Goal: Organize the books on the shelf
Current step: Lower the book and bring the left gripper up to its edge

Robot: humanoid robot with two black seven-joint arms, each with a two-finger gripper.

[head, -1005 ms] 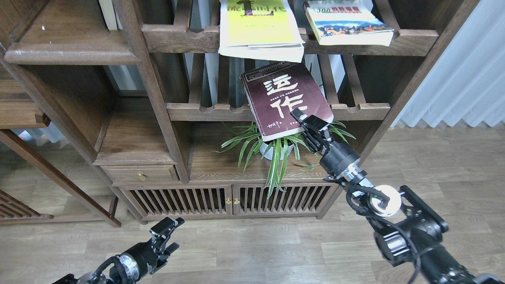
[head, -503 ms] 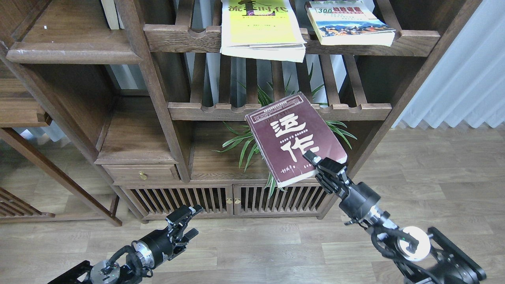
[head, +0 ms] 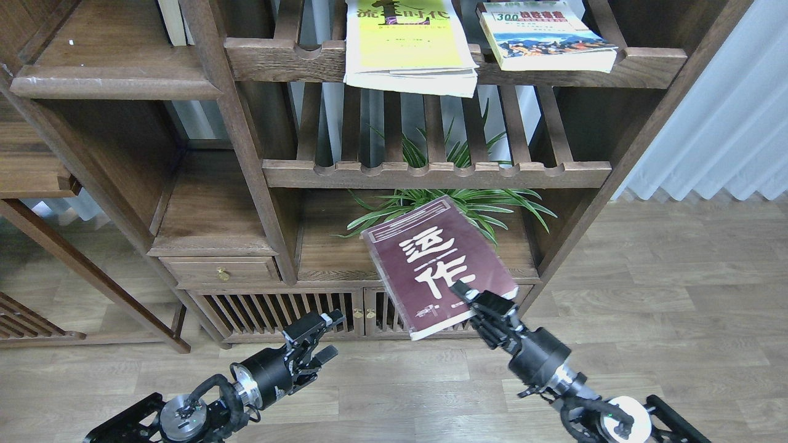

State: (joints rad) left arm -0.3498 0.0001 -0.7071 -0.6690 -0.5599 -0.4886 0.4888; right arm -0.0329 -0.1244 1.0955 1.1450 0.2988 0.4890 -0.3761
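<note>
Maroon book point(head: 438, 264) hangs tilted before the potted plant point(head: 458, 203), its lower corner clamped by right tool point(head: 477, 303). Left tool point(head: 317, 338) spread, holding nothing

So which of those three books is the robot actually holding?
The maroon book with big white characters, pinched in the right gripper. The yellow-green book and the "300" book lie on the top slatted rack.

floor point(head: 431, 394): grey-brown planks | curtain point(head: 720, 104): white, right | cabinet point(head: 246, 246): dark wood
</note>
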